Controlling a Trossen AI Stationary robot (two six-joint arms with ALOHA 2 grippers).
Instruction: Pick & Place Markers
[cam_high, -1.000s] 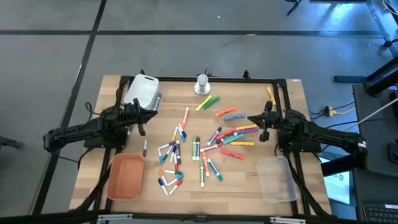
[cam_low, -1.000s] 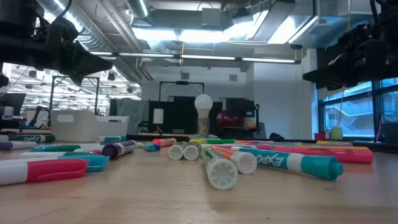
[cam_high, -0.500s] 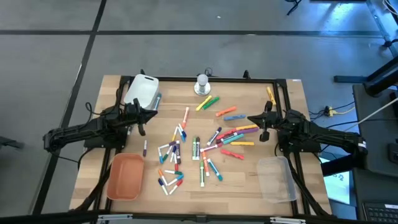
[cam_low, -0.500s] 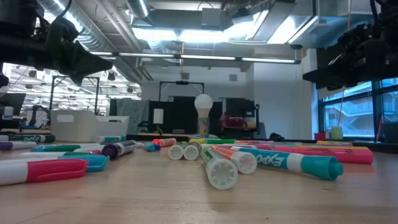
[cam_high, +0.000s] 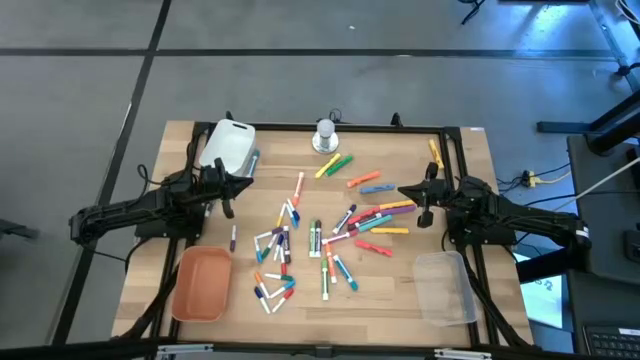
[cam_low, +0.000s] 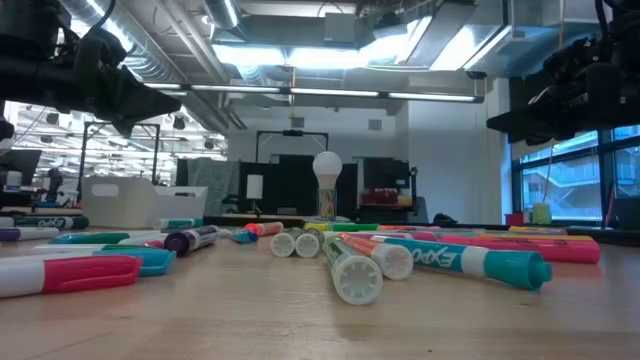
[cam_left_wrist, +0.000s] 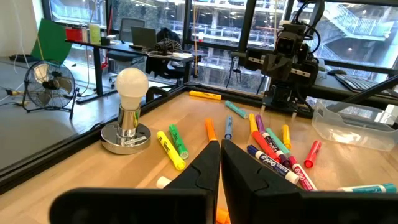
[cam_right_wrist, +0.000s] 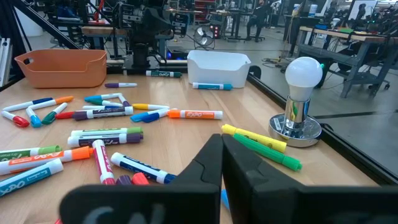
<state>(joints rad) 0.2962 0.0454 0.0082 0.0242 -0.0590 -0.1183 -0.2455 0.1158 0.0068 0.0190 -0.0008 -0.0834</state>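
Note:
Dozens of markers (cam_high: 320, 235) lie scattered flat across the middle of the wooden table, white-barrelled ones with coloured caps toward the left, all-coloured ones toward the right (cam_high: 380, 215). My left gripper (cam_high: 229, 203) hovers above the table's left part, left of the pile, fingers shut and empty (cam_left_wrist: 220, 163). My right gripper (cam_high: 423, 205) hovers at the pile's right edge, also shut and empty (cam_right_wrist: 222, 155). In the low view the markers (cam_low: 440, 258) lie in a row on the table and both arms hang overhead.
An orange tray (cam_high: 202, 284) sits at the near left, a clear tray (cam_high: 445, 288) at the near right, a white tray (cam_high: 228, 146) at the far left. A light bulb on a metal stand (cam_high: 325, 134) is at the far edge. Black rails (cam_high: 455, 160) frame the table.

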